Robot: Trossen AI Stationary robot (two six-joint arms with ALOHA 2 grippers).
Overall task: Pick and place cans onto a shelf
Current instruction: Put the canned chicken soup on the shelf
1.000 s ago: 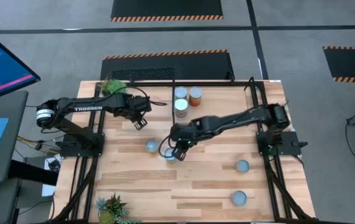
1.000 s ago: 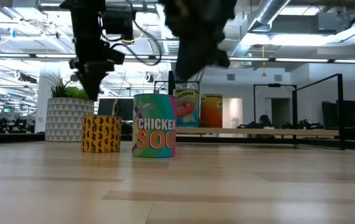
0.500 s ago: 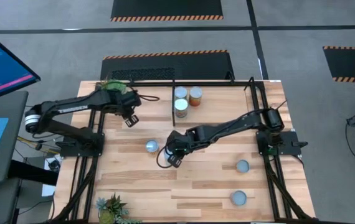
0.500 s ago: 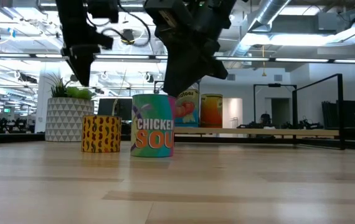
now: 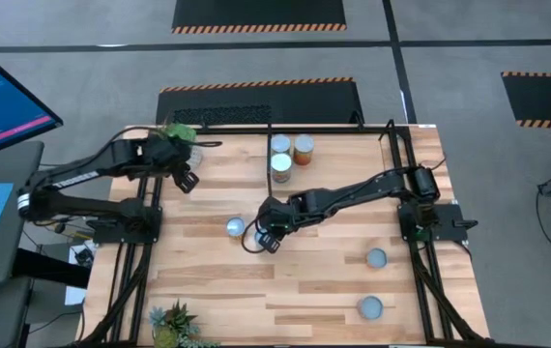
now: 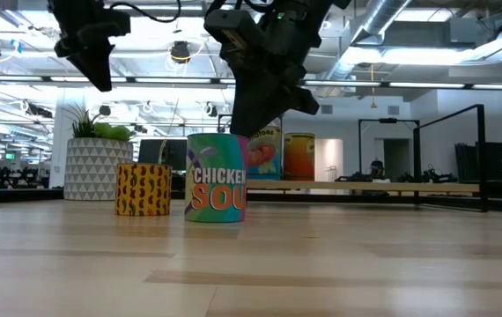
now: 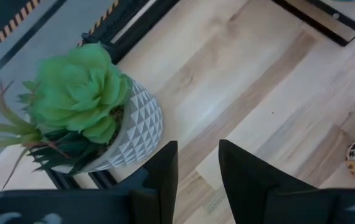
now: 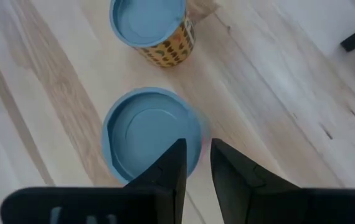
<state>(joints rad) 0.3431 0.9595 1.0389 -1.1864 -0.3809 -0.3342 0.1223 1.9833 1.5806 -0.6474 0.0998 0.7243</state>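
**A:** Mid-worktop (image 5: 208, 280), my right gripper (image 8: 197, 152) hangs straight over the soup can (image 6: 217, 177), tips just above its rim. The fingers stand a narrow slit apart with nothing between them. Empty, and far too narrow for this can.

**B:** How do you expect it to handle?

**A:** Rigid tin, so it won't crush. If it's full, I'd guess it has some weight. The label looks glossy and may slip. I'd spread the fingers, come down either side of the wall and pinch at mid-height, across the widest part. The flat top gives nothing to grab.

**B:** Describe it for me.

**A:** It's a squat cylinder. From the wrist view the round top reads bluish. The label is teal and pink with big white lettering. It stands upright, apart from the yellow spotted can (image 6: 143, 188), which is shorter and sits near it on the left arm's side.

**B:** And the shelf?

**A:** The shelf (image 5: 343, 150) is at the far edge of the worktop, and three cans stand there already. Two more wait near the right arm's base.

**B:** Left arm?

**A:** The left gripper (image 7: 197, 152) is still moving, rising by the potted plant (image 7: 78, 93), fingers parted and holding nothing.
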